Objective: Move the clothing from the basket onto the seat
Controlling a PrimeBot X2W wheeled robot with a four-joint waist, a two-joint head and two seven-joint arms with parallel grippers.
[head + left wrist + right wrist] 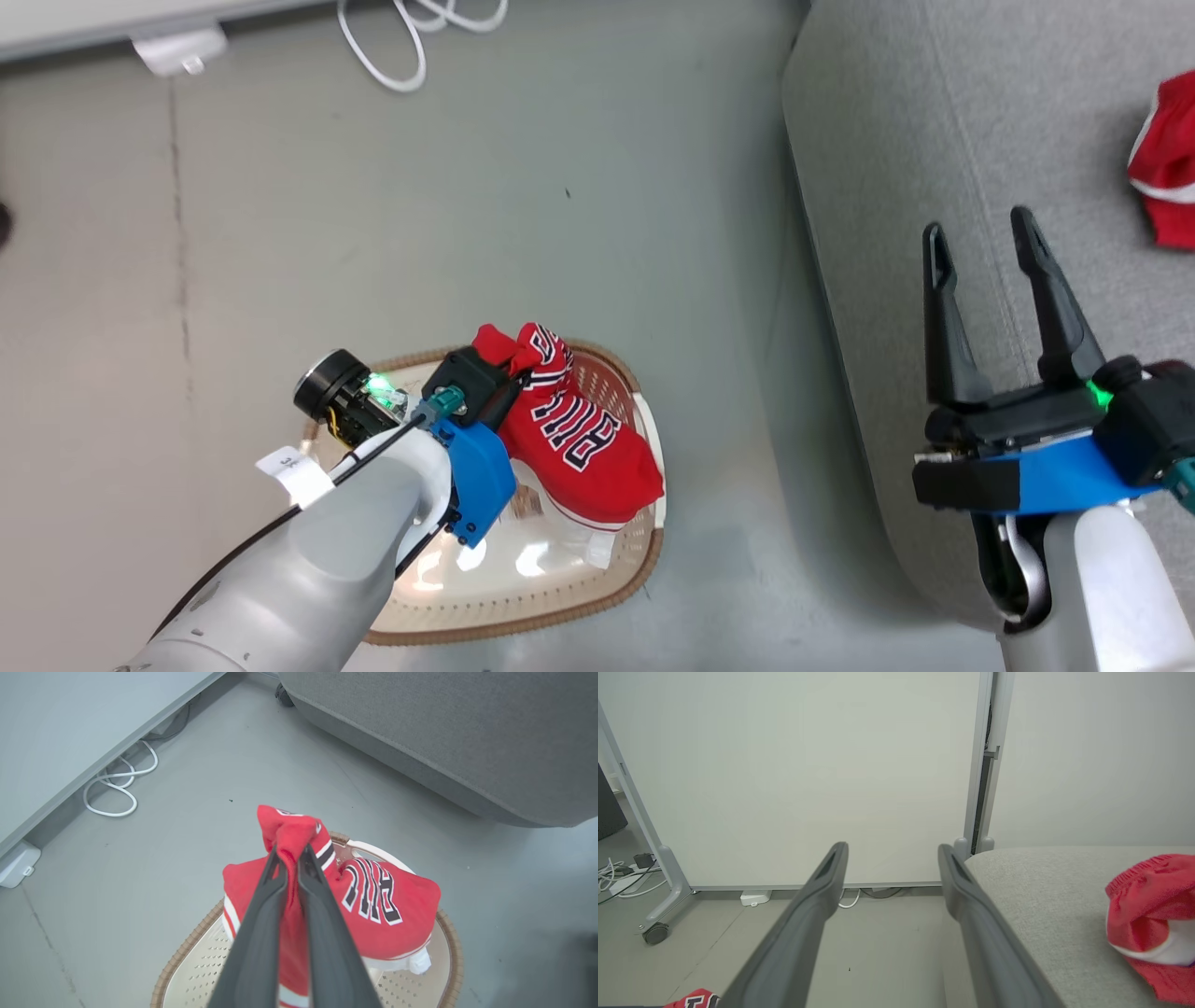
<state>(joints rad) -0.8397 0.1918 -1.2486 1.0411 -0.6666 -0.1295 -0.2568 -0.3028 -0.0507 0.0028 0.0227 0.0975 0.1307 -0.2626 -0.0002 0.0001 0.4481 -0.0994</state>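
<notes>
A red garment with dark-and-white lettering (579, 439) (378, 905) hangs bunched over the cream basket (597, 583) (196, 961) on the floor. My left gripper (516, 369) (292, 851) is shut on its top fold, lifting it above the basket's far end. A second red and white garment (1165, 163) (1148, 914) lies on the grey seat (896, 140) (1045, 896) at the right. My right gripper (980, 245) (893, 854) is open, held over the seat's left part with nothing between its fingers.
A white cable (411, 37) (117, 788) and a white power block (177, 49) (16, 863) lie by the wall. A wheeled white panel stand (656, 933) is beyond the seat. Bare grey floor separates basket and seat.
</notes>
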